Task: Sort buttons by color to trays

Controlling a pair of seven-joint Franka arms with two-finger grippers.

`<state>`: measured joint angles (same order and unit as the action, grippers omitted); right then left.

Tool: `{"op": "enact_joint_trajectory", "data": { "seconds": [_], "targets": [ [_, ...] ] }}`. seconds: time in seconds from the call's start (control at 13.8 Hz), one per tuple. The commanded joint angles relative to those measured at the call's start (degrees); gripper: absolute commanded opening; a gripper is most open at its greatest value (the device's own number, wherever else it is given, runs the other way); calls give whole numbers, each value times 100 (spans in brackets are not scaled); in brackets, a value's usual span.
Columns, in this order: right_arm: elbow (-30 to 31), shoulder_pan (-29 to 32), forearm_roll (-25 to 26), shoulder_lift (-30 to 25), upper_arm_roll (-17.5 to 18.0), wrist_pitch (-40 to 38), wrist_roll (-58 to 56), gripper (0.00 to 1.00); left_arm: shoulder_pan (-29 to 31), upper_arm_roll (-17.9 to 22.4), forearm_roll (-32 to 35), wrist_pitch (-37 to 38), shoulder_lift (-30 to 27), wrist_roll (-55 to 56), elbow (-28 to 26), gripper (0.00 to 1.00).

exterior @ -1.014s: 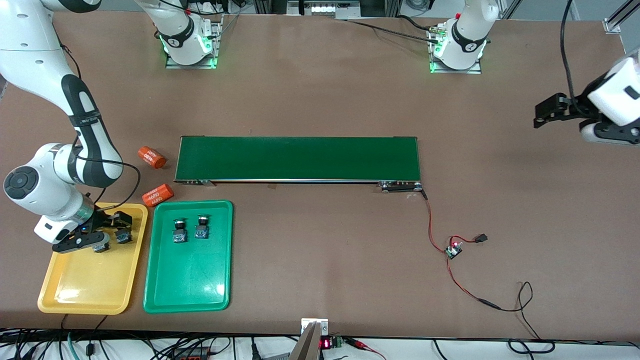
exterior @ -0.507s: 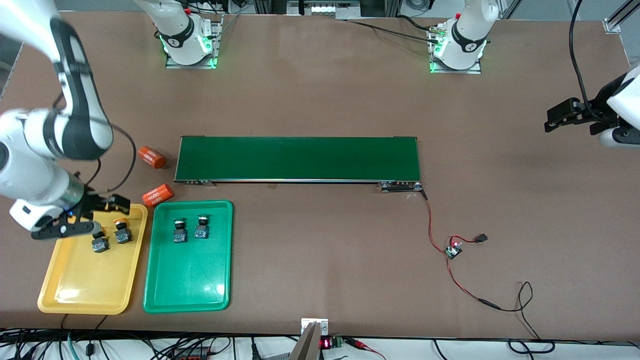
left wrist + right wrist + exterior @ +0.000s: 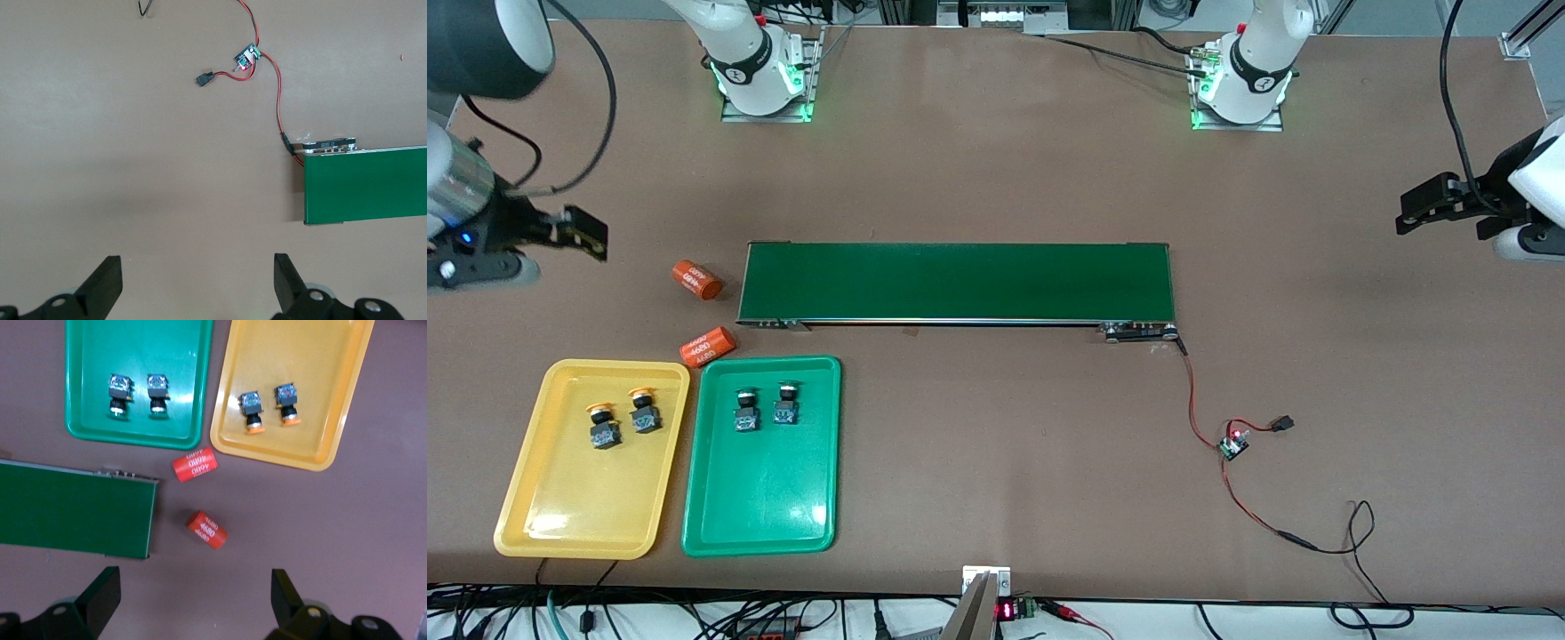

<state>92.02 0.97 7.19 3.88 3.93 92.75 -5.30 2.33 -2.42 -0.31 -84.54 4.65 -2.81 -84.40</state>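
Four buttons sorted: two yellow-capped buttons (image 3: 622, 418) side by side in the yellow tray (image 3: 578, 516), two green-capped buttons (image 3: 765, 407) side by side in the green tray (image 3: 760, 498), each pair toward its tray's end farther from the front camera. Trays just beside each other on a brown tabletop (image 3: 1005, 178), at the right arm's end. Two orange cylinders (image 3: 703, 313) near the trays, farther from the camera, one almost touching the green tray's corner. Long dark-green conveyor belt (image 3: 956, 282) across the table's middle. Small circuit board (image 3: 1234, 444) with red wires (image 3: 1199, 400) toward the left arm's end, nearer the camera than the belt. Cables and equipment along the table's edges. Right gripper (image 3: 569, 233) up over bare table near the cylinders, fingers spread, empty. Left gripper (image 3: 1414, 206) over bare table at its own end, fingers spread, empty.
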Motion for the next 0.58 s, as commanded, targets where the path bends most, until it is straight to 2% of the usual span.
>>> {"op": "enact_joint_trajectory", "data": {
  "seconds": [0.0,0.14,0.29,0.51],
  "targets": [
    [237,-255,-243,-229,-243,-212,125,100,39,14,-74,104,-34,-70,64,100],
    [246,-255,-394,-265,-252,-388,239,100,91,14,-126,26,-191,-79,-49,100],
    [237,-299,-403,-274,-243,-398,502,100,285,-12,-215,-281,-542,-158,-531,100],
    [220,-308,-403,-265,-243,-511,468,100,224,-135,-215,-309,-588,-149,-604,100]
  ]
}}
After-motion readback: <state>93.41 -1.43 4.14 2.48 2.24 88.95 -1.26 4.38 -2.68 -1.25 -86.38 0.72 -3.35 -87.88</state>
